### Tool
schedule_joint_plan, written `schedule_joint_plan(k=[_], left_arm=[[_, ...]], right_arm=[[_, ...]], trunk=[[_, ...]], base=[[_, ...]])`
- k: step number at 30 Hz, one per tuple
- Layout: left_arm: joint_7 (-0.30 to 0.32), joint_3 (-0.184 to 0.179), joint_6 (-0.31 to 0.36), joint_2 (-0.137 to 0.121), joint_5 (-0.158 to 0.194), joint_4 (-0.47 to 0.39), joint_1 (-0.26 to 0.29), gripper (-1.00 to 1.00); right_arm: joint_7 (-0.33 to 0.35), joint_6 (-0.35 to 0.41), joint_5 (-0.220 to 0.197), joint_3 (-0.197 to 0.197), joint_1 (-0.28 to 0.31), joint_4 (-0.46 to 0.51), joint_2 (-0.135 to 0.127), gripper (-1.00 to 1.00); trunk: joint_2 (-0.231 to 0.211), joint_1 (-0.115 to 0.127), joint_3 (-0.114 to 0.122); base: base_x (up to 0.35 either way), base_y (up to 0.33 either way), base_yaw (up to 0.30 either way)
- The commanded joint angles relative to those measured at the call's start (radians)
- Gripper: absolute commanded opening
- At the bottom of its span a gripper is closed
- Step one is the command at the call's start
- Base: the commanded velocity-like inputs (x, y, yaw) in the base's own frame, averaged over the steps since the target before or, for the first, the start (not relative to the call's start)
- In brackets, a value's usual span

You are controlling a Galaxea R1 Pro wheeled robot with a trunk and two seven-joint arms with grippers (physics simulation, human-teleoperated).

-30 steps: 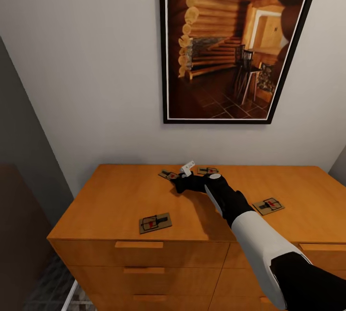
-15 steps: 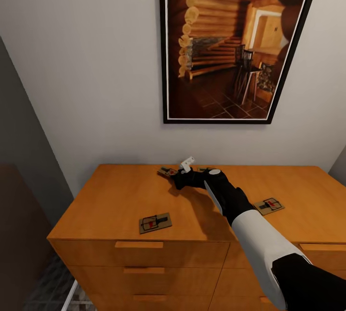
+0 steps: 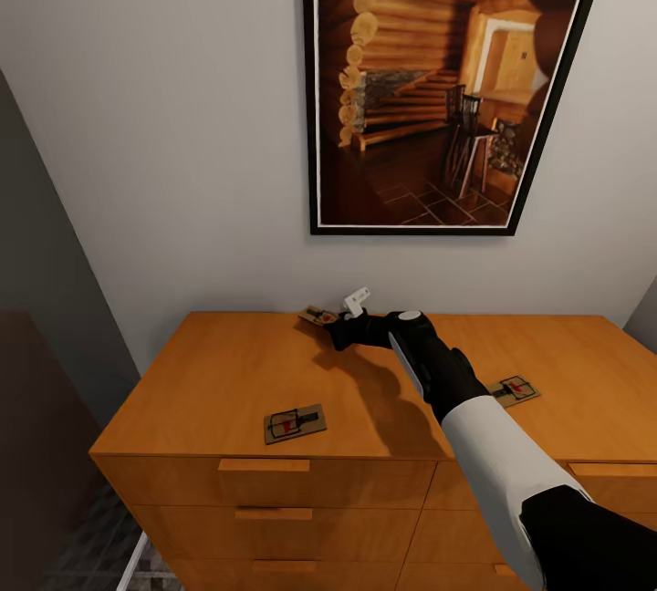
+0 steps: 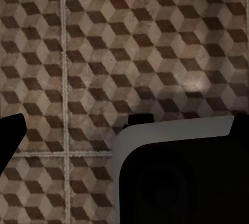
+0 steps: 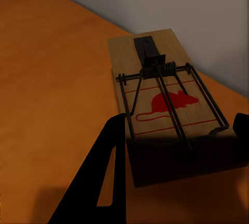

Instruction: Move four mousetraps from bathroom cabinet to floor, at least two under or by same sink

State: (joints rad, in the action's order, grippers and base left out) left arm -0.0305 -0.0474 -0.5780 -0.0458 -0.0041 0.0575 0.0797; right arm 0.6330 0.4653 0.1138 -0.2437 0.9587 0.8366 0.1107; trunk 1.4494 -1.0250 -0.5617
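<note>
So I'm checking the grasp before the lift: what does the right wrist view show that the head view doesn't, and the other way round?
Right wrist view: the mousetrap close up, with its red mouse print, spring and wire bar, sitting between the right gripper's dark jaws; contact is not clear.

Head view: the framed cabin picture on the wall, the cabinet's drawer handles, and two more mousetraps, near the front edge and beside the forearm.

Both: the orange cabinet top, the grey wall, that same far mousetrap.

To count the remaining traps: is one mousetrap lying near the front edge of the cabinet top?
Yes, a mousetrap lies flat near the cabinet top's front edge.
</note>
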Motion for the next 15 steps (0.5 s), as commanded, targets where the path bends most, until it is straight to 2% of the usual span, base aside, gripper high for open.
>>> schedule_joint_plan(k=[1,8,15], left_arm=[[-0.003,-0.005,-0.006,0.000,-0.001,0.004,0.002,1.00],[-0.003,-0.005,-0.006,0.002,-0.001,0.004,0.002,1.00],[-0.003,-0.005,-0.006,0.004,-0.001,0.004,0.002,1.00]], right_arm=[[0.005,0.007,0.009,0.001,0.000,0.003,0.000,-1.00],[0.005,0.013,0.009,0.001,0.001,0.005,0.000,-1.00],[0.004,0.023,0.009,0.001,0.001,0.006,0.001,-1.00]], trunk=[[0.001,0.000,-0.001],[0.001,0.000,-0.001],[0.001,0.000,-0.001]], base=[[0.000,0.000,0.000],[-0.022,0.000,0.000],[-0.185,0.000,0.000]])
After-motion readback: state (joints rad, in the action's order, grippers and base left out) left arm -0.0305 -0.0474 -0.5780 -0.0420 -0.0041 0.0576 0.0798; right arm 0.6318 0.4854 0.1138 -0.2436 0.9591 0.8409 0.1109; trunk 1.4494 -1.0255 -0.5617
